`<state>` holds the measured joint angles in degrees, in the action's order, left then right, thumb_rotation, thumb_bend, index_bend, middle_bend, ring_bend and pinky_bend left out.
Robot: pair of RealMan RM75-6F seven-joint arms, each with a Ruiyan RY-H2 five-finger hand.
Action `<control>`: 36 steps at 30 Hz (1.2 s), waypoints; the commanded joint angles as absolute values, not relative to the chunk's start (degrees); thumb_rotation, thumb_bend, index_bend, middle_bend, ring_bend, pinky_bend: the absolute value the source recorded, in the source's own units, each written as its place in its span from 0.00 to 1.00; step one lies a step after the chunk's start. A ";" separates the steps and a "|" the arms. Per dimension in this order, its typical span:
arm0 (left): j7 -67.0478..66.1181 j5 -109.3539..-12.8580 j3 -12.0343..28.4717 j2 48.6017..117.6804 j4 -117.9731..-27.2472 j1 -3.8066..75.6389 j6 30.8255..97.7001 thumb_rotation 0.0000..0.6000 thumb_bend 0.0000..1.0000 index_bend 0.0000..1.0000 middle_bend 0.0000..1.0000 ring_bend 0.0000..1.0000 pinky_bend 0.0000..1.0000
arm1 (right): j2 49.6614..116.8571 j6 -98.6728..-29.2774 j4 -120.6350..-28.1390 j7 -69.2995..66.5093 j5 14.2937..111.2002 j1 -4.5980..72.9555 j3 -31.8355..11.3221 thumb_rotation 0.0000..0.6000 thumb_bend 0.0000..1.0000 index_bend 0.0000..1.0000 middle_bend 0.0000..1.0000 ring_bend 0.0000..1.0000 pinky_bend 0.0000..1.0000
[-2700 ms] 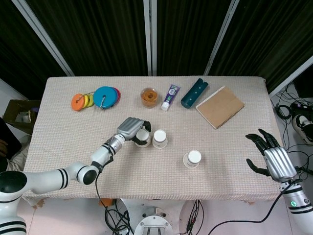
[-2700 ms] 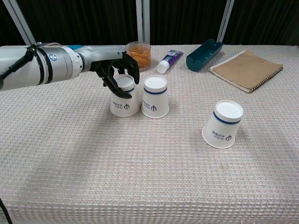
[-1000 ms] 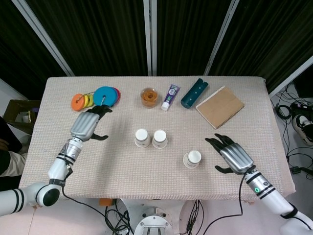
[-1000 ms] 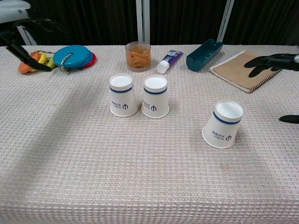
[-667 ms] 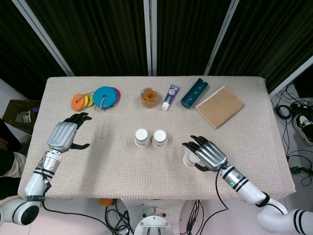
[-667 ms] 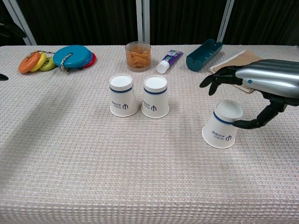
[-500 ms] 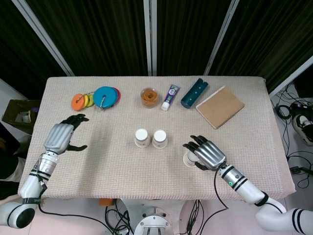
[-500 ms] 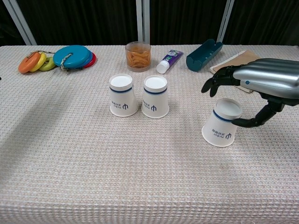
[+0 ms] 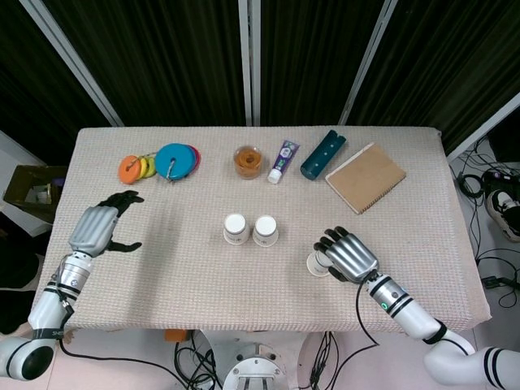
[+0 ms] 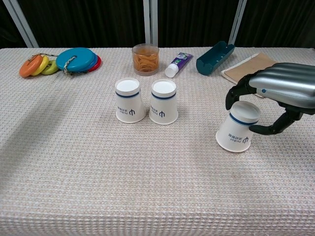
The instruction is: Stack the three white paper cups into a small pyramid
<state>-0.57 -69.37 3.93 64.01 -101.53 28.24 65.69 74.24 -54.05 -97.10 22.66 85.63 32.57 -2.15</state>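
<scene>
1. Right hand (image 10: 275, 96): at about 4 o'clock on the beige woven tabletop (image 9: 179, 268). Its fingers curl over the top of a white paper cup with a blue band (image 10: 237, 126) and the thumb lies against the cup's side. The cup is inverted, with its rim on the cloth.
2. Left hand (image 9: 97, 227): seen in the head view only, at 9 o'clock near the tabletop edge. Fingers spread wide, nothing in them.
3. Two more white paper cups, left one (image 10: 130, 100) and right one (image 10: 164, 102): upside down, just beside each other near the centre. They do not touch. They are well apart from the held cup, which lies at their 4 o'clock.
4. Far edge, from 10 o'clock round to 2 o'clock:
   - stack of coloured flat discs (image 9: 158, 162);
   - clear plastic tub with orange contents (image 10: 145, 58);
   - small purple tube with a white cap (image 10: 177, 64);
   - dark teal open case (image 10: 215, 57);
   - brown paper-covered notebook (image 9: 366, 177), partly behind the right hand in the chest view.
</scene>
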 commanded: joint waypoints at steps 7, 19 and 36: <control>-1.12 -69.80 3.73 63.52 -100.40 26.56 66.24 1.00 0.03 0.23 0.14 0.14 0.30 | 66.64 -55.75 -107.29 22.74 86.51 35.37 -6.87 1.00 0.33 0.41 0.43 0.23 0.31; -3.01 -73.15 2.68 64.06 -101.47 23.16 70.16 1.00 0.03 0.23 0.14 0.14 0.30 | 71.16 -43.50 -108.24 37.45 63.69 53.90 -17.54 1.00 0.33 0.43 0.42 0.23 0.31; -1.03 -75.05 2.39 64.54 -100.41 20.70 70.40 1.00 0.03 0.23 0.14 0.14 0.30 | 81.88 -45.93 -98.50 46.77 41.02 70.08 -14.73 1.00 0.33 0.43 0.40 0.23 0.31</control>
<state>-1.04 -75.05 2.38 64.53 -100.41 20.71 70.41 81.82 -45.65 -98.44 46.65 41.33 69.82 -14.99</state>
